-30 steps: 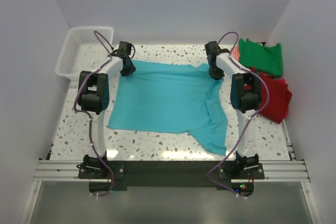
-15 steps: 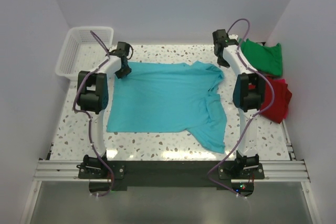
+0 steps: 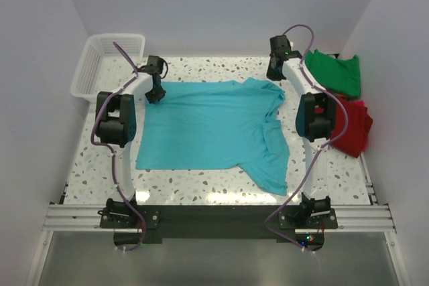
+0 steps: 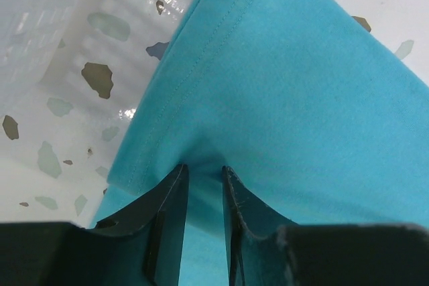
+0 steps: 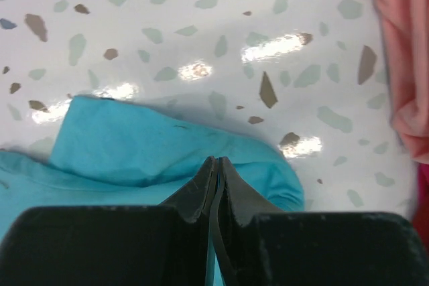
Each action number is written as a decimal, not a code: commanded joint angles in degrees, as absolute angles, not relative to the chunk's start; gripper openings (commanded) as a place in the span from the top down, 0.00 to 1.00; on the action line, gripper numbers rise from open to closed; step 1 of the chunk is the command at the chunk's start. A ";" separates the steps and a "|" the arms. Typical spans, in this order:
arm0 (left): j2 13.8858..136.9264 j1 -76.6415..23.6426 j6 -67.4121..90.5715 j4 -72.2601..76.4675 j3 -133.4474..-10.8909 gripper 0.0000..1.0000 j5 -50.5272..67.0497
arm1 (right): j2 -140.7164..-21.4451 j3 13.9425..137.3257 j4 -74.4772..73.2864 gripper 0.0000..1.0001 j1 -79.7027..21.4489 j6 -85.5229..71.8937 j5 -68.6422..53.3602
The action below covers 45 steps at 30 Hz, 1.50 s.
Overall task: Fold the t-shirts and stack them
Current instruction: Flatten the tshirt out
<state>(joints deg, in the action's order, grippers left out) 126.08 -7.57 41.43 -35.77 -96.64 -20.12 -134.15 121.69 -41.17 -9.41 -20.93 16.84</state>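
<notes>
The turquoise t-shirt [image 3: 208, 125] lies spread on the table, with one sleeve reaching towards the near edge at the right. My left gripper [image 3: 155, 95] is at its far left corner. In the left wrist view the gripper's fingers stand part open on the turquoise cloth [image 4: 301, 85] near the hem. My right gripper [image 3: 273, 75] is at the shirt's far right corner. In the right wrist view its fingers [image 5: 216, 160] are pressed together at the edge of the turquoise cloth [image 5: 134, 145]. The cloth lies below their tips.
A green shirt [image 3: 335, 72] and a red shirt [image 3: 352, 125] lie at the right edge. A salmon-pink one [image 5: 402, 51] shows beside the right gripper. The white lattice basket [image 3: 100, 65] [image 4: 40, 31] stands at the far left corner, close to the left gripper.
The right gripper has moved towards the far side and the left one slightly outwards, stretching the shirt's far edge wider and flatter. The right gripper then shifted a little to the left.
</notes>
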 commanded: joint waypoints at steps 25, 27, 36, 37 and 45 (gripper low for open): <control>119.18 -7.12 29.36 -18.46 -94.13 0.50 -6.33 | -151.34 134.91 -35.16 0.77 -11.43 -24.60 8.69; 119.44 -7.12 28.83 -18.98 -94.57 0.50 -5.98 | -152.31 135.61 -34.02 0.75 -11.42 -24.78 9.23; 119.09 -7.12 26.99 -18.55 -94.66 0.50 -3.25 | -153.46 136.67 -28.05 0.55 -11.07 -26.45 12.65; 119.00 -7.21 26.81 -18.46 -94.48 0.50 -2.90 | -153.28 136.15 -26.56 0.55 -10.90 -26.63 13.00; 118.21 -7.12 26.10 -18.63 -93.87 0.50 -3.34 | -152.84 135.88 -22.15 0.49 -10.63 -27.95 21.26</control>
<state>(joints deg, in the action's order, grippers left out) 122.50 -7.46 27.75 -20.58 -92.77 -3.77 -151.68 136.38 -25.69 -11.51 -26.57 14.50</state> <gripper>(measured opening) 0.498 0.506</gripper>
